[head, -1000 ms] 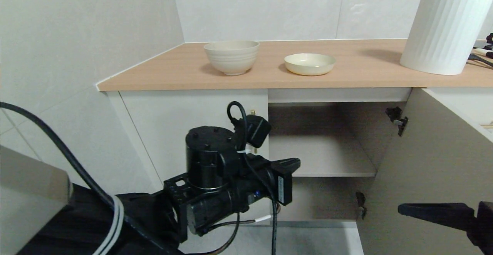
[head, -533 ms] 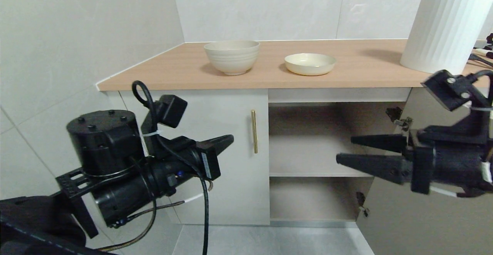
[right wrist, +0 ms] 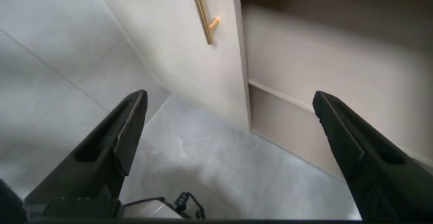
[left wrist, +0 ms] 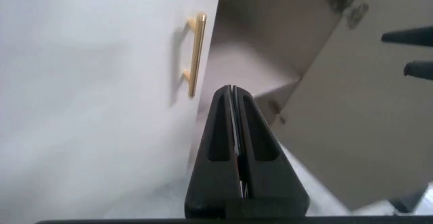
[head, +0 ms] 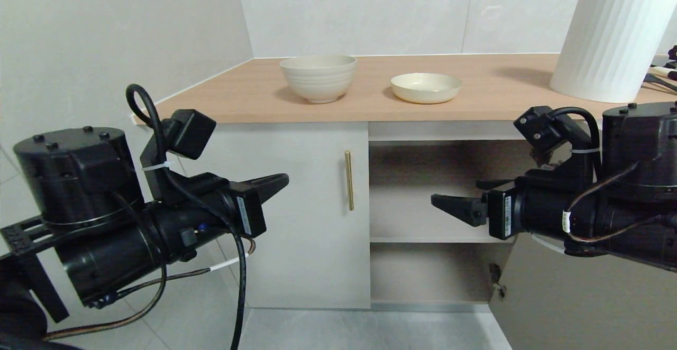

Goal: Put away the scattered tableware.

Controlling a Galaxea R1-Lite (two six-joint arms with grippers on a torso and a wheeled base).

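Nearest the camera, the left gripper (head: 280, 182) hangs low on the left in front of the closed door (head: 296, 207), its fingers pressed together on nothing. On the right, the right gripper (head: 455, 194) hovers at the mouth of the cupboard (head: 465, 130) with its fingers spread wide and nothing between them.

Beyond them, the cupboard's right door (head: 582, 297) is swung open, showing a bare shelf (head: 439, 218) and the space below it. The gold handle (head: 348, 180) sits on the edge of the closed door, between the two grippers.

Farther back, on the countertop (head: 238, 101), the bowl (head: 318, 77) stands to the left and the shallow dish (head: 425, 86) just to its right, apart from each other. By the look of it, the task has barely begun: storage is open, but both pieces are left to be lifted and shelved.

A ribbed white container (head: 608, 38) stands far right, well apart from the dish, with some utensils (head: 661, 75) past it. The counter's edge overhangs the opening, so each piece likely has to come forward before going down.
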